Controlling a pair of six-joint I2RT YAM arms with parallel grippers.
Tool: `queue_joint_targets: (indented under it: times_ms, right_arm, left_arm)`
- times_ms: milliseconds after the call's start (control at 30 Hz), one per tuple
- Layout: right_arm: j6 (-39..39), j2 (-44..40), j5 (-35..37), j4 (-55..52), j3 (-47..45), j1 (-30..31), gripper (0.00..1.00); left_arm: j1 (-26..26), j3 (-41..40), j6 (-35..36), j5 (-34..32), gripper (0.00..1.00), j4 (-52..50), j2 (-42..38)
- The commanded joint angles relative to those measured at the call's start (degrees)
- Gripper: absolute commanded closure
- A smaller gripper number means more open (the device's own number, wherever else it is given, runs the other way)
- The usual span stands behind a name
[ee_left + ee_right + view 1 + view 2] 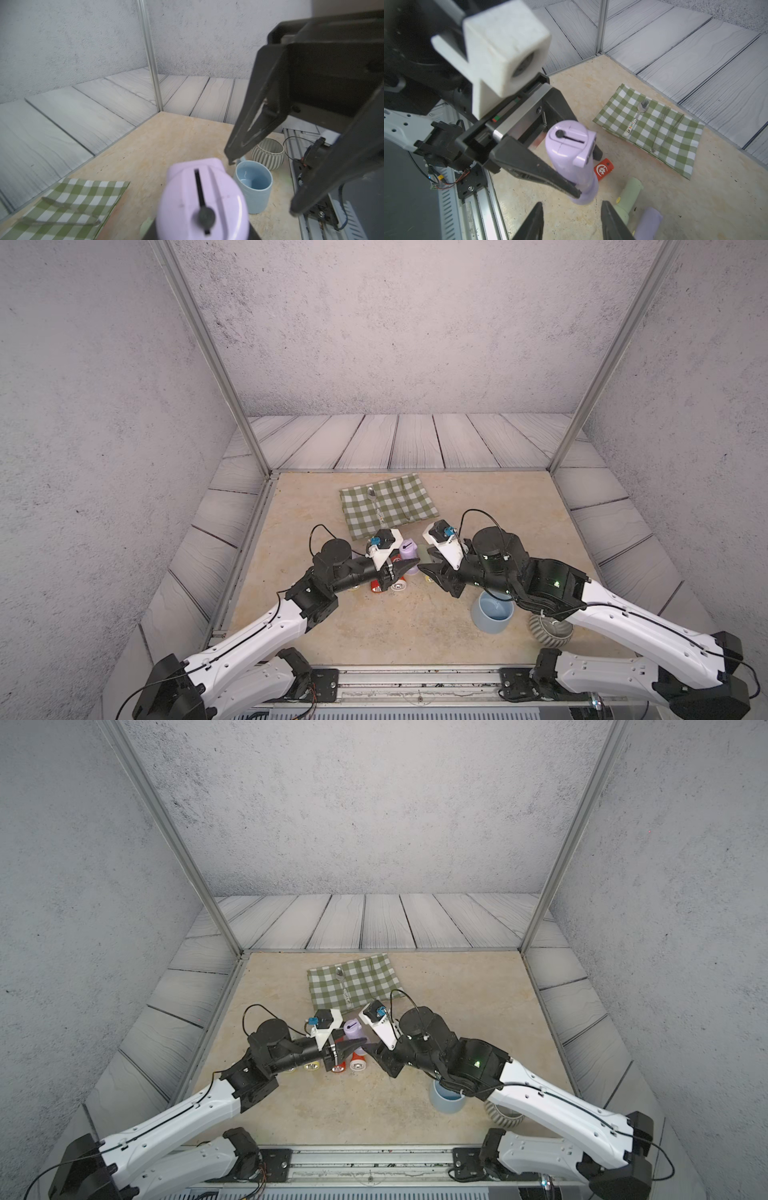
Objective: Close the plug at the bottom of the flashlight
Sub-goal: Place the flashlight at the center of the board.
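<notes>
A lilac flashlight (409, 551) (353, 1029) is held upright above the table, its lens end down. My left gripper (404, 567) (588, 175) is shut on its lower body. The upturned bottom end (202, 199) shows a black slot with a round black knob, and a lilac plug tab (582, 160) sticks out at its side. My right gripper (572, 204) (426, 566) hangs open just to the right of the flashlight, touching nothing. In the left wrist view its two black fingers (245, 133) are spread above the cup.
Red flashlights (376, 585) (603, 169) lie below the held one. A green flashlight (629, 197) and another lilac one (648, 222) lie by my right gripper. A checked cloth (388, 504) with a spoon lies further back. Under my right arm are a blue cup (492, 612) and a ribbed bowl (548, 630).
</notes>
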Motion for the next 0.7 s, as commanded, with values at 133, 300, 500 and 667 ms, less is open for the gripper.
queue_joint_targets:
  times_ms: [133,300,500,667]
  right_arm:
    - [1.2,0.6,-3.8,3.4,1.1,-1.5,0.50]
    - [1.8,1.2,-5.3,4.0,1.2,-2.2,0.48]
    - [3.2,2.9,-9.1,5.4,1.1,-2.6,0.41]
    - [4.9,4.5,-11.6,6.8,0.7,-3.0,0.47]
  left_arm:
    - [0.0,0.8,-1.8,10.7,1.00,4.4,-1.0]
    - [0.0,0.9,-2.2,12.0,1.00,5.0,-1.0]
    - [0.0,1.5,-3.0,13.0,1.00,6.3,-0.8]
    - [0.0,2.6,-3.5,14.0,1.00,6.8,-0.3]
